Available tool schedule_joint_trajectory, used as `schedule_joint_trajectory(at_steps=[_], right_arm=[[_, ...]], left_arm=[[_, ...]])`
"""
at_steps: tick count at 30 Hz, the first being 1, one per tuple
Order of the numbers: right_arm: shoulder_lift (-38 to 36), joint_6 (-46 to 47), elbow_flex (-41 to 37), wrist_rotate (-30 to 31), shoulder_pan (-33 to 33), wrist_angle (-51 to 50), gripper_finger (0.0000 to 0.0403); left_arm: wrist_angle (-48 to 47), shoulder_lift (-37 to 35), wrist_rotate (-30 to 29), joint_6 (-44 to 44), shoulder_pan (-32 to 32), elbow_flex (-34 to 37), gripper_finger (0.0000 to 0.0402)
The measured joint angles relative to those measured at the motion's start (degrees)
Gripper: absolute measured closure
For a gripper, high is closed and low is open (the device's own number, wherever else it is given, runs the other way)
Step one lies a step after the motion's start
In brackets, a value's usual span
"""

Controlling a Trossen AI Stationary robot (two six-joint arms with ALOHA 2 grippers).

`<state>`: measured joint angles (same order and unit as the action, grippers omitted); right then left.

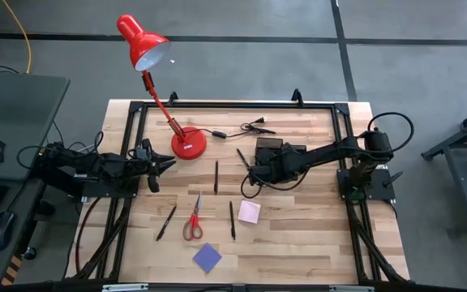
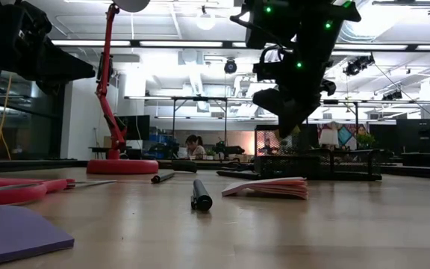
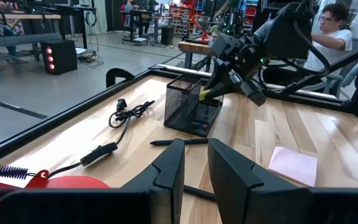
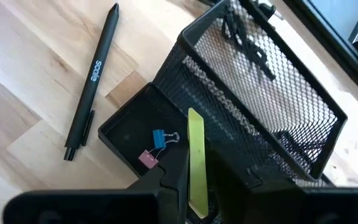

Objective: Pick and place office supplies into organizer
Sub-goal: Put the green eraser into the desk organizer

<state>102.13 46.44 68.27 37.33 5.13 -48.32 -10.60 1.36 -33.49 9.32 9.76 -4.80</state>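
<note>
My right gripper (image 4: 196,167) hangs over the black organizer (image 1: 270,151), shut on a small yellow piece (image 4: 195,140). The piece also shows below that gripper in the left wrist view (image 3: 209,93). The organizer's low compartment (image 4: 129,134) holds a blue clip and a pink clip beside the taller mesh section (image 4: 260,81). Red-handled scissors (image 1: 193,224), several dark pens (image 1: 216,177), a pink pad (image 1: 249,212) and a blue-purple pad (image 1: 207,257) lie flat on the table. My left gripper (image 3: 194,171) waits at the table's left, its fingers a narrow gap apart, touching nothing. My right gripper pinches the yellow piece's rear end (image 4: 197,186) between its two fingers. The fingers slant down from the table's right side and lie along the piece. The free end (image 4: 194,118) sticks out ahead, over the organizer's low compartment; whether it touches the organizer I cannot tell.
A red desk lamp stands on its round base (image 1: 189,144) at the far left. A black cable with plug (image 1: 246,127) lies behind the organizer. One pen (image 4: 92,81) lies close beside the organizer's low end. A black metal frame (image 1: 217,105) borders the tabletop.
</note>
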Motion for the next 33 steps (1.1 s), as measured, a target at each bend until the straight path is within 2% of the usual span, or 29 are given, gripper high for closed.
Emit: schedule_joint_trajectory(at_steps=[6, 17, 23, 33], right_arm=[[0.00, 1.18, -0.02, 0.56, 0.00, 0.20, 0.0322], [0.02, 5.87, -4.15, 1.61, -0.13, 0.47, 0.0239], [0.04, 6.99, -4.87, 0.97, 0.03, 4.39, 0.0200], [0.04, 13.45, -4.87, -0.01, -0.70, 5.64, 0.0163]], left_arm=[[0.01, -0.01, 0.01, -0.02, 0.00, 0.00, 0.0340], [-0.01, 0.01, 0.01, -0.02, 0.00, 0.00, 0.0340], [0.01, 0.01, 0.01, -0.02, 0.00, 0.00, 0.0340], [0.01, 0.01, -0.01, -0.02, 0.00, 0.02, 0.0340]])
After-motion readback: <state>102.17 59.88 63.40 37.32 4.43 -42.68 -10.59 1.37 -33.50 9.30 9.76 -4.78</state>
